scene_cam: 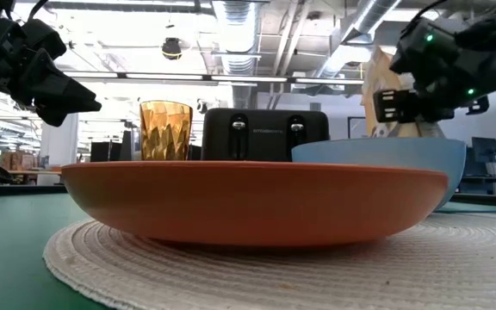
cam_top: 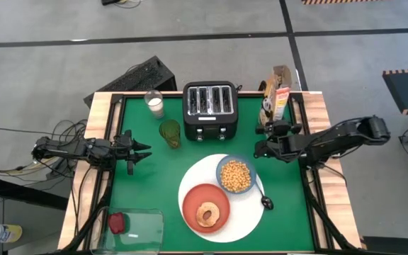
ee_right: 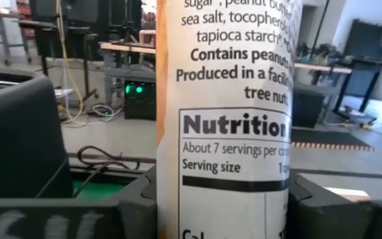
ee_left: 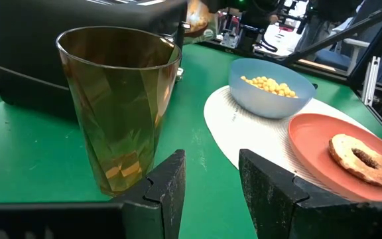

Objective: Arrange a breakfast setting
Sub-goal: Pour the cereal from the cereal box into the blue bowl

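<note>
Seen from above, your green tabletop [cam_top: 140, 191] carries the breakfast setting at its near centre. The large white round placemat [cam_top: 250, 216] holds the smaller orange-red plate [cam_top: 190, 202] on its left half, and the ring-shaped bagel [cam_top: 207, 214] lies on that plate. The blue bowl [cam_top: 236, 175] sits on the white placemat's far edge and is filled with yellow cereal [cam_top: 235, 173]. The small dark spoon [cam_top: 265, 200] lies on the white placemat's right edge, just beside the bowl.

Your left gripper [cam_top: 144, 151] hangs over the left side of the tabletop, its jaws parted with nothing between them. In the left wrist view they point at an amber-green tumbler [ee_left: 119, 106] standing upright just ahead, apart from both fingers [ee_left: 168, 192].

Your right gripper [cam_top: 260, 145] is at the far right, beside the toaster [cam_top: 210, 110]. In the right wrist view its jaws close on either side of an upright cereal box [ee_right: 224, 119], whose nutrition panel fills the frame.

A glass of milk [cam_top: 154, 104] stands at the far left of the toaster. At the near left corner a clear container [cam_top: 142, 228] lies on the tabletop with the dark red food piece [cam_top: 117, 222] at its left end.

In the low view the orange-red plate [scene_cam: 257, 202] fills the foreground, with the blue bowl [scene_cam: 403, 168] behind it to the right.
</note>
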{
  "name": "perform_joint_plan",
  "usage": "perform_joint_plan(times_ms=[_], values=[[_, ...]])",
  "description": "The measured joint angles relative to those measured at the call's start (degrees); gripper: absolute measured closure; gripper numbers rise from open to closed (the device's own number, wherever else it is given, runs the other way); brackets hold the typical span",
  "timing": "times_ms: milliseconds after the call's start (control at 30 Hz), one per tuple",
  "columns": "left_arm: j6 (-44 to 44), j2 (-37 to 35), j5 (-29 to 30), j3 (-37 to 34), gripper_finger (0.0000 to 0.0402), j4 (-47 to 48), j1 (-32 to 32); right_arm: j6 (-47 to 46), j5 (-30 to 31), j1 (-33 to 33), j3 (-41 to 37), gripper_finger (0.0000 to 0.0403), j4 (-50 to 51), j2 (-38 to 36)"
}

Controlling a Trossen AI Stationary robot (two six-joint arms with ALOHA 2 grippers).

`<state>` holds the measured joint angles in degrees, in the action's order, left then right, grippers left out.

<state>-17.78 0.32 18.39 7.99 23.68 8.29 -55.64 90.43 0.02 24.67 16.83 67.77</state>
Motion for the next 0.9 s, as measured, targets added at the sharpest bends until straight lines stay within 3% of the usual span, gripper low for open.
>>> perform_joint_plan(times_ms=[400,633,900], values=[[0.0,0.0,0.0,0.0,0.0274,0.0,0.0,0.2,-0.1,-1.3,0.0,0.0231,-9.2,10.4],[0.0,0.0,0.0,0.0,0.0274,0.0,0.0,-1.6,-9.0,-2.4,0.0,0.0229,-10.5,11.9],[0.0,0.0,0.0,0.0,0.0274,0.0,0.0,-4.5,-9.8,-2.8,0.0,0.0193,-10.6,12.1]])
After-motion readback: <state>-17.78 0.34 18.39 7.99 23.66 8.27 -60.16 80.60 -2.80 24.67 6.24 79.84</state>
